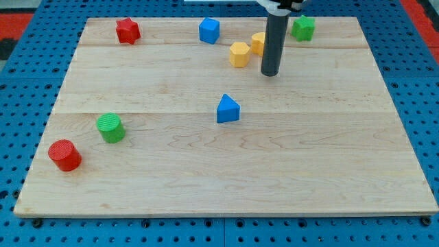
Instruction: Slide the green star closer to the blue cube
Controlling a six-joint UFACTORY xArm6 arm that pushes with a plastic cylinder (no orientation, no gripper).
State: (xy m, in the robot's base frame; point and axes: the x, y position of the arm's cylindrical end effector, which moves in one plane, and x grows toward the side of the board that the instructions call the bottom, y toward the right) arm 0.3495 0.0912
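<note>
The green star lies near the view's top right on the wooden board. The blue cube lies at the view's top centre, well to the left of the star. My tip rests on the board below and to the left of the green star and to the right and below the blue cube. The rod hides part of a yellow block that sits between the cube and the star.
A yellow hexagonal block lies just left of my tip. A red star is at the top left. A blue triangle is mid-board. A green cylinder and a red cylinder are at the lower left.
</note>
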